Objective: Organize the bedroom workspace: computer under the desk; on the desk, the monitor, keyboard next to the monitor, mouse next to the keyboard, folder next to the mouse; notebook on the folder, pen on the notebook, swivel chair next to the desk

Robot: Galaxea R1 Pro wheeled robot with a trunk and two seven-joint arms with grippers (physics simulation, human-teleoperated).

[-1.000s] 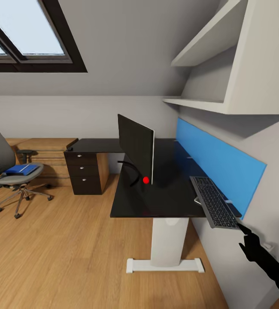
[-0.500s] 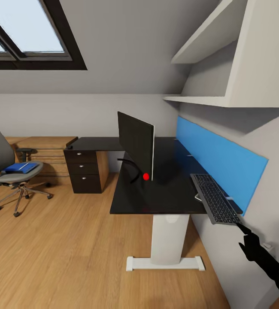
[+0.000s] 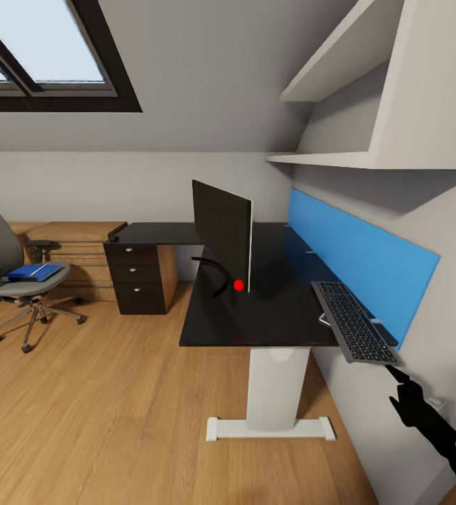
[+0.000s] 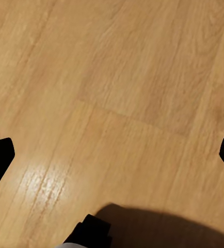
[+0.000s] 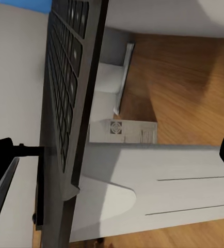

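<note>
Black-keyed keyboard resting tilted over the worktop's near right corner, the right claw open at its near end. Left claw gapes empty above floor. Keyboard not yet grasped; next, close right claw on its near end.

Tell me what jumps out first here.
The keyboard hangs tilted off the desk's right near corner, against the blue wall panel, with the right gripper at its near end. The black monitor stands edge-on mid-desk. Far left, a blue folder lies on the chair.
</note>
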